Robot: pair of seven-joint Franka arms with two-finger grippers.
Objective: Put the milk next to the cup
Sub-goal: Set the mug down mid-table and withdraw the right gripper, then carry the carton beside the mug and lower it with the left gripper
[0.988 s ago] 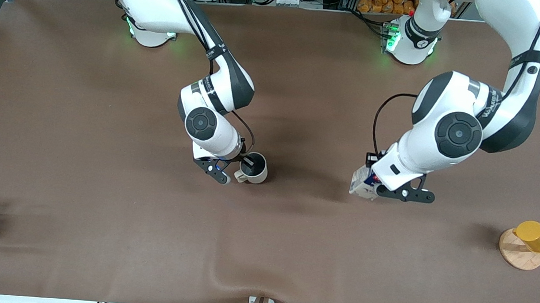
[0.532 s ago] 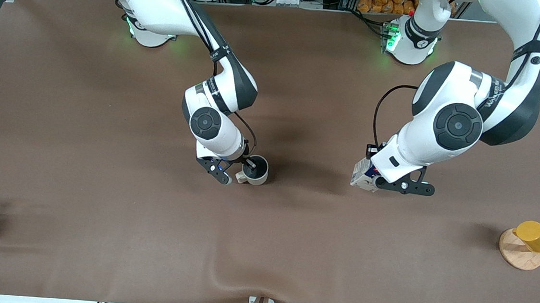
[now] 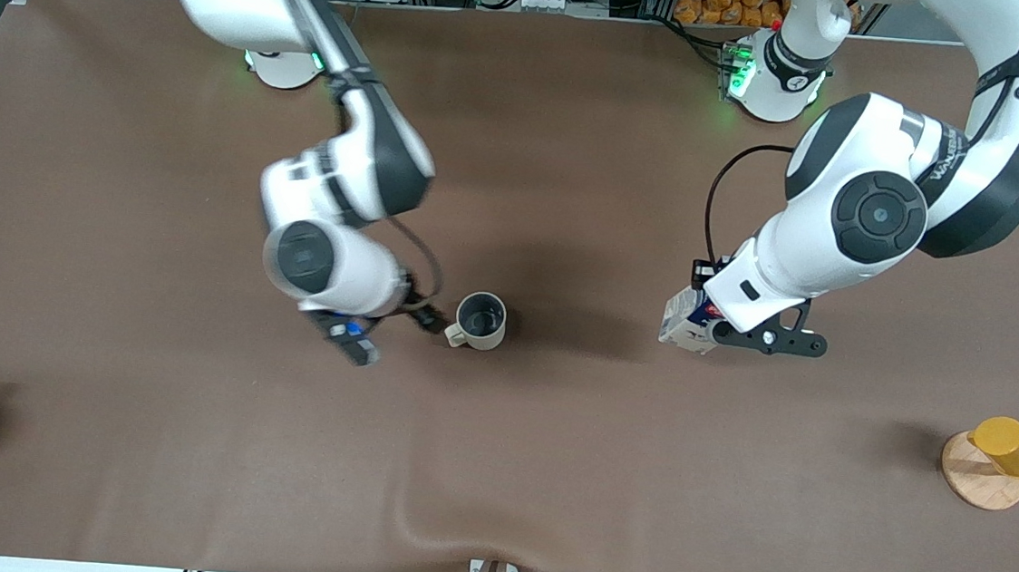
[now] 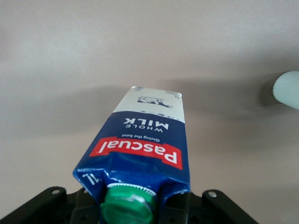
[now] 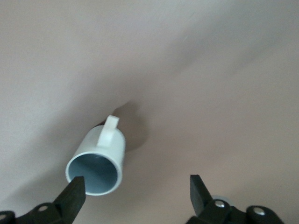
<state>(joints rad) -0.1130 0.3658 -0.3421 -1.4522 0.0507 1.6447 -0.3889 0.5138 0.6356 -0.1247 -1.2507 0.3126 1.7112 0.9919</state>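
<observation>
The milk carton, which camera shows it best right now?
The left wrist view: the milk fills it, with label, green cap and the left gripper shut on it all plain. The front view shows only part of the carton under the left arm. The right wrist view shows just the cup.

Brown table (image 3: pixel 549 471) under even light, metal framing and cables along its farther edge

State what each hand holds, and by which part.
The left hand grips the milk at its gabled top, beside the cap. The right hand is open, holding nothing.
</observation>
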